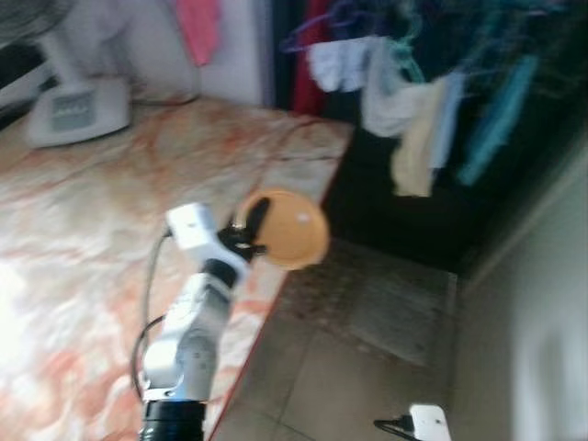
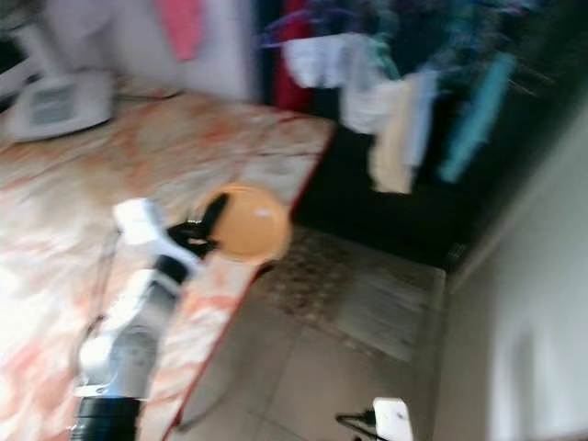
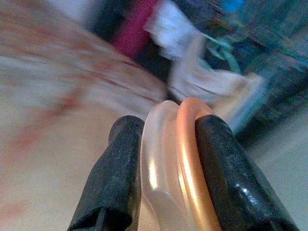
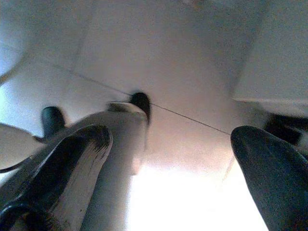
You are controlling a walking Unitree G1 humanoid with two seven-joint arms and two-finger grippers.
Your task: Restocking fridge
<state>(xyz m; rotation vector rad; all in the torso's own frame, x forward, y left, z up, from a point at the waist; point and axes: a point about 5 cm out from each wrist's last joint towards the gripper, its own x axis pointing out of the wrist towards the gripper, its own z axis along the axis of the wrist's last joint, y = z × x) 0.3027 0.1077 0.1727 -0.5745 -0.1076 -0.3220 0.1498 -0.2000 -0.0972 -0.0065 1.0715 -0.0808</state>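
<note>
Nearest, at the bottom right of the head views, part of the right arm [image 1: 428, 423] hangs low over the tiled floor [image 1: 349, 386]; in its wrist view the right gripper [image 4: 173, 159] has its two black fingers [image 4: 269, 178] set wide apart with nothing between them, above pale tiles. To the left, the left arm [image 1: 188, 335] reaches up and forward over the near edge of a surface covered in a marbled orange-and-white pattern [image 1: 83, 230]. At its end the left gripper [image 1: 250, 231] is clamped on an orange round container [image 1: 287, 228], held on edge by the surface's right border. In the left wrist view the fingers [image 3: 226, 173] press from both sides on the container's rim, an orange band against a translucent whitish layer [image 3: 161, 163]; whether that layer is a lid or a second piece cannot be told. Beyond the container, a dark patterned mat [image 1: 367, 303] lies on the floor. At the far left of the surface stands the white base of a fan [image 1: 75, 110]. Farther off, on the far right, clothes [image 1: 413, 110] in white, cream and teal hang on hangers against a dark space, with a pink garment [image 1: 197, 26] at the far left. The head views are blurred.
</note>
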